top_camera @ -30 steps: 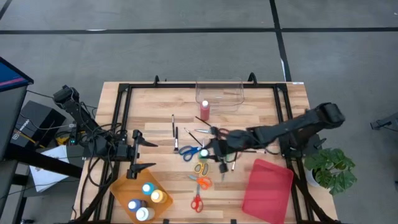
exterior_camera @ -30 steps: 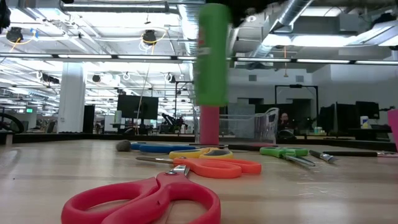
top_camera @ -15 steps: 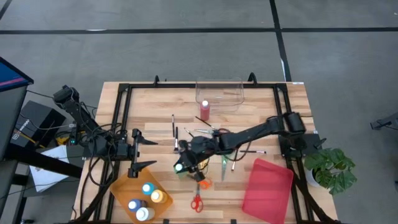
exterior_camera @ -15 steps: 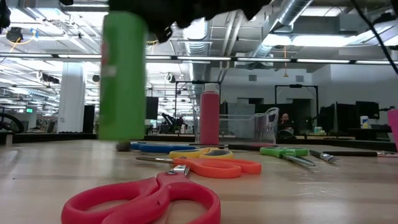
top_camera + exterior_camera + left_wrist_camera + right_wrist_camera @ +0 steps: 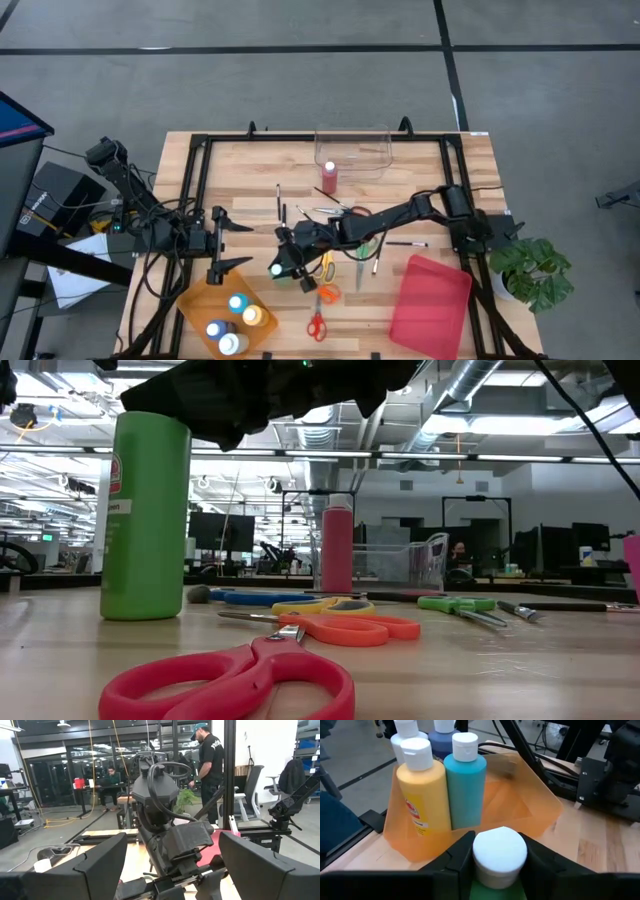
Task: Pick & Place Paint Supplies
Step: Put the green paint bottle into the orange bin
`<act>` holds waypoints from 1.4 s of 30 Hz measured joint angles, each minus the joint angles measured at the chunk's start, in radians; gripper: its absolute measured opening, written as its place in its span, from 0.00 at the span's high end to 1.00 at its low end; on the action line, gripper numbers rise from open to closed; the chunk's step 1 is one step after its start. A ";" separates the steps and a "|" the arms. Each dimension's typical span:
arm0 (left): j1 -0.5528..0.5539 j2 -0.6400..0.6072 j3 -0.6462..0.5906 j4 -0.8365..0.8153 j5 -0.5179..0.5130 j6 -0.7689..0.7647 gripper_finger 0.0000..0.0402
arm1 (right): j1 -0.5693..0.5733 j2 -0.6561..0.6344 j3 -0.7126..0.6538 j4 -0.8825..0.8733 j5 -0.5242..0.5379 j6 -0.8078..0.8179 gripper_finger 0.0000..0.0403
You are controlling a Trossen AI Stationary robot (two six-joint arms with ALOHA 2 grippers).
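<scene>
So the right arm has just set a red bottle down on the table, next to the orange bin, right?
Not red: the bottle under the right end effector is green, as the low view shows. It does stand on the table beside the orange bin.

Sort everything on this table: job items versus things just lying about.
Job items:
- green plastic paint bottle, under the right pincer
- red paint bottle
- yellow paint bottle and turquoise paint bottle, in the orange tray
- coloured-handled scissors
- thin dark brushes

Lying about:
- clear plastic bin
- red tray
- potted green plant
- left pincer, open beside the tray
</scene>
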 joint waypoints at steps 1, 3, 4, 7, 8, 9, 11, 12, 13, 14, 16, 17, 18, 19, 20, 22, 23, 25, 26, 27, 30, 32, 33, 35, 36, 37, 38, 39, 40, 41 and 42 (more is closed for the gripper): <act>0.000 0.000 0.000 0.000 -0.002 0.000 0.22 | 0.000 0.000 0.000 0.002 0.000 0.002 0.65; 0.000 0.000 0.000 0.000 -0.002 0.000 0.22 | 0.001 0.000 -0.001 0.002 -0.001 0.002 0.60; 0.000 0.000 0.000 0.000 -0.002 0.000 0.22 | 0.001 0.000 -0.001 0.002 -0.001 0.001 0.58; 0.000 0.000 0.000 0.000 -0.002 0.000 0.22 | 0.001 0.000 -0.001 -0.004 -0.002 -0.011 0.53; 0.000 0.000 0.000 0.000 -0.002 0.000 0.22 | 0.001 0.000 -0.001 -0.007 -0.002 -0.022 0.51; 0.000 0.000 0.000 0.000 -0.002 0.000 0.22 | 0.003 0.000 -0.001 -0.007 -0.003 -0.031 0.49; 0.000 0.000 0.000 0.000 -0.002 0.000 0.22 | 0.005 0.000 -0.002 -0.004 -0.003 -0.047 0.44; 0.000 0.000 0.000 0.000 -0.002 0.000 0.22 | 0.006 -0.002 -0.003 -0.004 -0.003 -0.052 0.42; 0.000 0.000 0.000 -0.001 -0.002 0.000 0.22 | 0.007 -0.012 -0.004 -0.018 -0.003 -0.059 0.40; 0.000 0.000 0.000 -0.001 -0.001 0.000 0.22 | 0.010 -0.025 -0.006 -0.043 -0.001 -0.061 0.39; 0.000 0.000 0.000 -0.001 -0.002 0.000 0.22 | 0.008 -0.050 -0.006 -0.078 0.006 -0.064 0.37; 0.000 0.000 0.000 -0.001 -0.003 0.000 0.22 | 0.006 -0.071 -0.008 -0.121 0.006 -0.069 0.36; 0.000 0.000 0.000 -0.001 -0.005 0.000 0.22 | 0.003 -0.096 -0.008 -0.157 0.007 -0.072 0.36; 0.000 0.000 0.000 -0.001 -0.015 -0.002 0.22 | 0.000 -0.126 -0.008 -0.194 0.011 -0.073 0.36; 0.000 0.000 0.000 -0.002 -0.024 -0.003 0.22 | -0.003 -0.160 -0.007 -0.237 0.025 -0.074 0.36; 0.003 0.000 0.000 -0.002 -0.041 -0.003 0.22 | -0.005 -0.226 -0.005 -0.333 0.076 -0.077 0.36; 0.008 0.002 0.000 -0.002 -0.041 -0.003 0.22 | -0.006 -0.255 -0.005 -0.375 0.099 -0.078 0.36; 0.018 0.006 0.000 -0.002 -0.040 -0.006 0.22 | -0.006 -0.311 -0.006 -0.452 0.134 -0.092 0.36; 0.024 0.009 0.000 -0.002 -0.040 -0.012 0.22 | -0.006 -0.342 -0.006 -0.488 0.145 -0.097 0.36; 0.029 0.012 0.000 -0.010 -0.036 -0.028 0.22 | -0.005 -0.376 -0.006 -0.530 0.162 -0.100 0.36; 0.062 0.027 0.000 -0.079 0.027 -0.118 0.22 | -0.004 -0.492 -0.006 -0.700 0.221 -0.076 0.36; 0.094 0.051 0.000 -0.138 0.067 -0.197 0.22 | -0.005 -0.572 -0.032 -0.774 0.249 -0.037 0.37; 0.108 0.062 0.000 -0.162 0.084 -0.229 0.22 | -0.005 -0.615 -0.054 -0.799 0.258 -0.014 0.37; 0.133 0.085 0.000 -0.179 0.128 -0.267 0.22 | 0.002 -0.703 -0.108 -0.815 0.273 0.034 0.38; 0.146 0.099 0.000 -0.175 0.156 -0.272 0.22 | 0.007 -0.751 -0.145 -0.815 0.277 0.055 0.39; 0.157 0.113 0.000 -0.171 0.187 -0.273 0.22 | 0.014 -0.798 -0.182 -0.811 0.284 0.073 0.39; 0.167 0.126 0.002 -0.171 0.213 -0.272 0.22 | 0.022 -0.847 -0.226 -0.796 0.295 0.091 0.40; 0.173 0.137 0.010 -0.172 0.235 -0.272 0.22 | 0.031 -0.893 -0.269 -0.781 0.308 0.108 0.40; 0.176 0.147 0.021 -0.170 0.253 -0.272 0.22 | 0.040 -0.936 -0.315 -0.765 0.321 0.125 0.41; 0.176 0.157 0.032 -0.163 0.267 -0.271 0.22 | 0.047 -0.980 -0.364 -0.740 0.330 0.140 0.41; 0.176 0.170 0.042 -0.163 0.272 -0.266 0.22 | 0.054 -1.022 -0.413 -0.709 0.345 0.155 0.42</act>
